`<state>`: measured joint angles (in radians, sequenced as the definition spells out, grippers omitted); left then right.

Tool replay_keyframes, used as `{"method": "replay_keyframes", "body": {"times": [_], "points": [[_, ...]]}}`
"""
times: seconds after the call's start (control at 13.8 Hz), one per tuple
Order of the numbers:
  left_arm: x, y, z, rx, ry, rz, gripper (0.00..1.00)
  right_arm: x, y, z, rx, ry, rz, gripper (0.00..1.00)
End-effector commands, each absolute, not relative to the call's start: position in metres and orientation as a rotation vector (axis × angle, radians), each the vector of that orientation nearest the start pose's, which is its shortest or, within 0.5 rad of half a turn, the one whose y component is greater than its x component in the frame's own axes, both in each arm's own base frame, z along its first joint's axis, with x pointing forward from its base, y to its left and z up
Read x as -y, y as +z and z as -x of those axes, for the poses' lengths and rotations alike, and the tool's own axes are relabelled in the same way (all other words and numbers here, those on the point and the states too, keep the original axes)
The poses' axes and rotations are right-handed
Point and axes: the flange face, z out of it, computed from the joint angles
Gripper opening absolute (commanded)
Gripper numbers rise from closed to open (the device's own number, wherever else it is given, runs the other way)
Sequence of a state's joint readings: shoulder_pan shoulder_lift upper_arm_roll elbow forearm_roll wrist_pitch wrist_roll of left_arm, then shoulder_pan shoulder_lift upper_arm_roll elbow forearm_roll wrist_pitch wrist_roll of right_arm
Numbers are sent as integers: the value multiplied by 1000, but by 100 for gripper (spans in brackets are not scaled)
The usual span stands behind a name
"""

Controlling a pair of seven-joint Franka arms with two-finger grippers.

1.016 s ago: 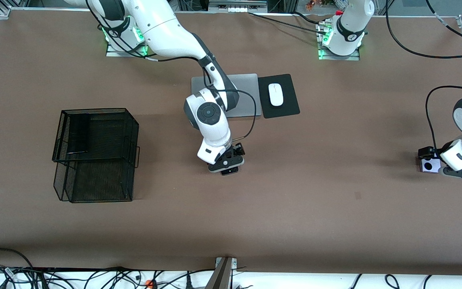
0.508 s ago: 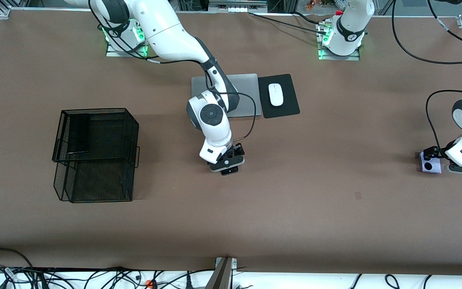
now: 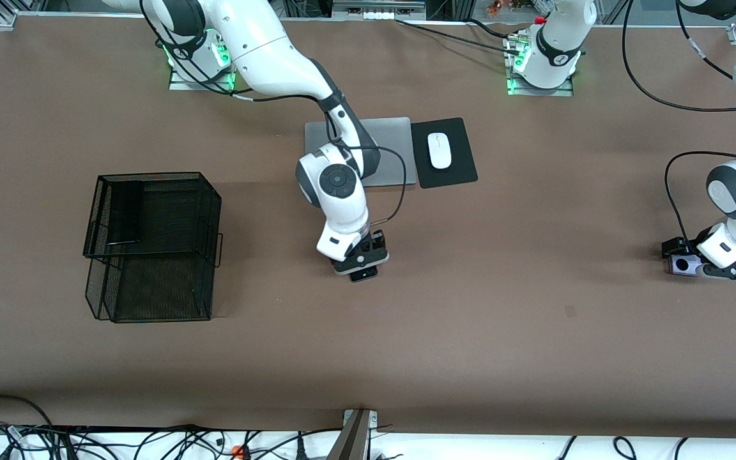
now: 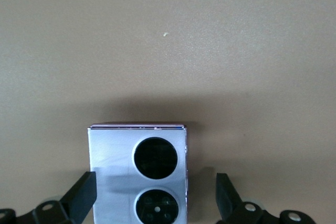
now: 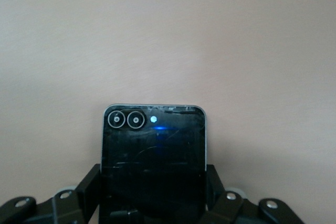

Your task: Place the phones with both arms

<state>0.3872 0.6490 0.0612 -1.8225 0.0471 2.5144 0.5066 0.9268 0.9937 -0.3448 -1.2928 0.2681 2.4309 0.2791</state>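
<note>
Brown table [image 3: 470, 332] holds both phones: mid-table, the right gripper [image 5: 152, 203] has its fingers pressed against the black flip phone [image 5: 153, 145] (two small lenses showing); at the left arm's end, the left gripper [image 4: 155, 205] stands spread around the lilac-white flip phone [image 4: 137, 174].

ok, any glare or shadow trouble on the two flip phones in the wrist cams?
Right wrist view: black flip phone shows a blue reflection and scuffs, lenses sharp. Left wrist view: lilac-white flip phone has a soft sheen and throws a dark shadow onto the table. Front view: even light, no glare.
</note>
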Motion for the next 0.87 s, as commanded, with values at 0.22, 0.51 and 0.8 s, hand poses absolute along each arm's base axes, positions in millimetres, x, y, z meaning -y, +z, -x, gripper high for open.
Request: {"method": "replay_keyframes", "body": {"times": [0.22,0.51,0.8], "points": [[-298,191,-589,-199,-57,3066,100,-331,386,-646,207,-143,3253,8],[-299,185,-589,-146,-70,3094,100,-178,431,-605,39,162,3163,6],[-300,178,-587,-100,-76,3120,100,-80,403,-570,-186,331,3099,0]]}}
